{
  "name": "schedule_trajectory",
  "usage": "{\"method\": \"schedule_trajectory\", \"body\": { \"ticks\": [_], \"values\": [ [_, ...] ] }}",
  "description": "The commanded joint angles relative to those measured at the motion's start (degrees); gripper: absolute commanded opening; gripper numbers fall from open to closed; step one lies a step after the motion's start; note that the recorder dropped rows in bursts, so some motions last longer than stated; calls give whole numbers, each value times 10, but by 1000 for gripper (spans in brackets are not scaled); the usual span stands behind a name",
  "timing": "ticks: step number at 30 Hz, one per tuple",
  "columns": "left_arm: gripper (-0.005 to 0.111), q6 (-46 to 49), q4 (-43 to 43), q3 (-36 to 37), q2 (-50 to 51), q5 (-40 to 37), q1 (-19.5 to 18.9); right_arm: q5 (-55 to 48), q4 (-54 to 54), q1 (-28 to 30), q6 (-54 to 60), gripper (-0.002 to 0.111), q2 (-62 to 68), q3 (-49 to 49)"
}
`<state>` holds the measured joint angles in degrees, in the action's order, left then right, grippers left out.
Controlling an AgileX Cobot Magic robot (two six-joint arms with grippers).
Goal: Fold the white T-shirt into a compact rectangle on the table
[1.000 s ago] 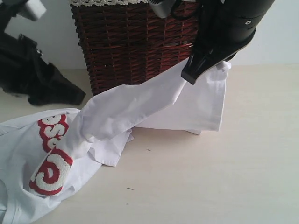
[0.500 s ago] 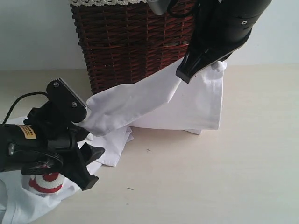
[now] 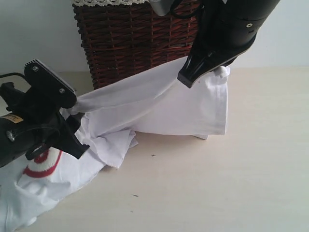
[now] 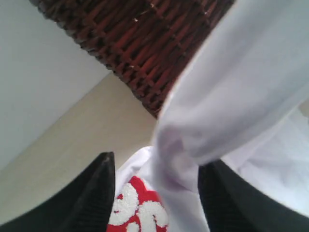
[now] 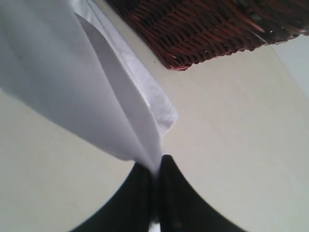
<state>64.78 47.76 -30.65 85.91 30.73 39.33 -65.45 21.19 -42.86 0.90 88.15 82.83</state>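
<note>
Right gripper [image 5: 154, 169] pinches an edge of the white T-shirt [image 3: 159, 104], held above the table [image 3: 231, 164]; cloth stretches down to the left gripper [image 4: 157, 166], whose parted jaws straddle a bunched fold.

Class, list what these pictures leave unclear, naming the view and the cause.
- The white T-shirt, its red lettering: exterior view, mostly behind the left gripper.
- Whether the left gripper grips the cloth: left wrist view, blurred bunched fabric between the jaws.
- Basket inside: exterior view, cut off by the top edge.
</note>
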Motion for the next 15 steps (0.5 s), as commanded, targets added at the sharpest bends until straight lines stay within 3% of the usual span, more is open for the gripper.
{"method": "schedule_trajectory", "body": {
  "ticks": [1,5,6,10,15],
  "values": [
    [50,24,23,0,0,18,13,6,-1,4,-1,0,-3,5],
    [33,76,43,0,-16,29,44,6,-1,4,-1,0,-3,5],
    [21,138,82,0,-34,50,68,6,2,4,0,0,-3,5],
    [0,302,177,0,-83,89,119,6,11,4,0,0,-3,5],
    [0,415,275,-3,-174,74,170,5,57,4,-24,0,-3,5]
  ]
}}
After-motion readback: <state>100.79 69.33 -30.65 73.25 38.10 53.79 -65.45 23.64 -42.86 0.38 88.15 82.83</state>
